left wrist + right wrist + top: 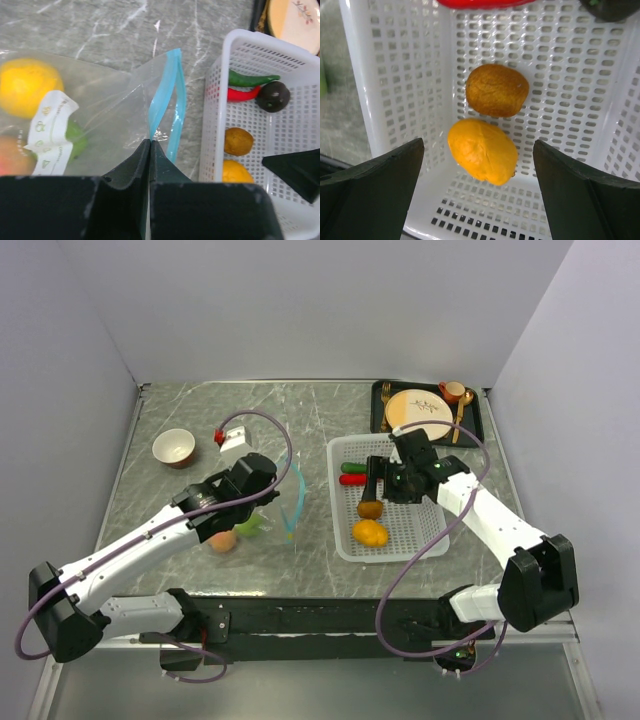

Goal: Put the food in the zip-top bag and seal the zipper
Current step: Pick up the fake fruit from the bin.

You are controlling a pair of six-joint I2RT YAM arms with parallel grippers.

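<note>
My left gripper (150,143) is shut on the edge of the clear zip-top bag (107,107), right beside its light blue zipper (167,95), which stands open. The bag holds a yellow fruit (27,87), a lime-green one (75,137) and a peach one (12,157). My right gripper (479,144) is open above the white mesh basket (395,75), straddling an orange fruit (482,150). A brown fruit (496,90) lies just beyond it. The green pepper (250,80), the red pepper (242,94) and a dark round (273,96) lie at the basket's far end.
A tan bowl (174,447) sits at the back left. A black tray (474,430) with a tan plate (418,408), a cup (453,391) and gold cutlery stands behind the basket (425,540).
</note>
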